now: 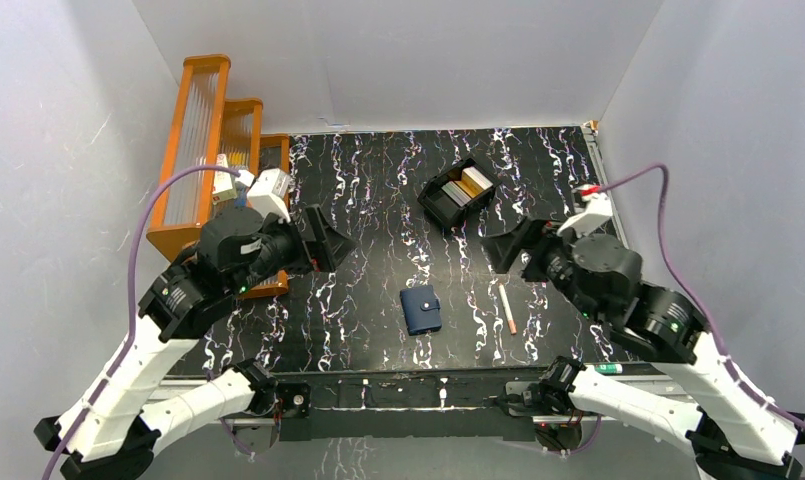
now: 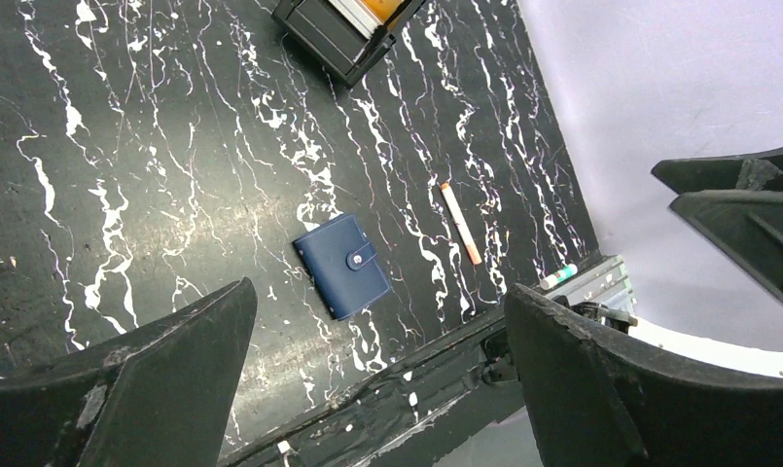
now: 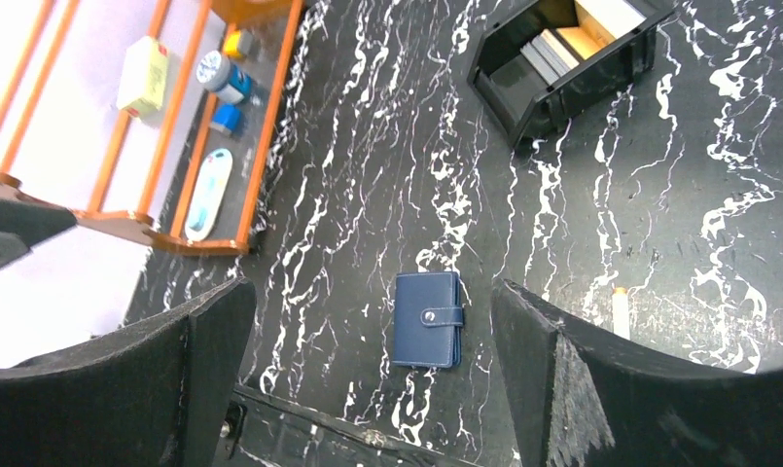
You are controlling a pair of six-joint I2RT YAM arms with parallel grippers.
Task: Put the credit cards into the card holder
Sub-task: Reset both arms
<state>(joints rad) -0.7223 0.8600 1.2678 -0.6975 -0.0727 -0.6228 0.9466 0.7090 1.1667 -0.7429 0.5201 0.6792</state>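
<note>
Both claws gape wide and empty over the black marbled table (image 1: 378, 180).

An orange rack (image 1: 203, 150) stands at the far left. The left claw (image 1: 330, 240) hangs above the table, holding nothing. The navy card holder (image 1: 421, 310) lies closed and snapped near the front centre. Behind it, well apart, the credit cards (image 1: 465, 185) sit in a black box (image 1: 438, 205). A pale stick (image 1: 508, 308) lies under the equally spread right claw (image 1: 508, 250).

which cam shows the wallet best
Left wrist: the wallet is largest there, shut, snap tab clear. Right wrist shows it whole too, slightly smaller; top external shows it small, tab barely visible.
</note>
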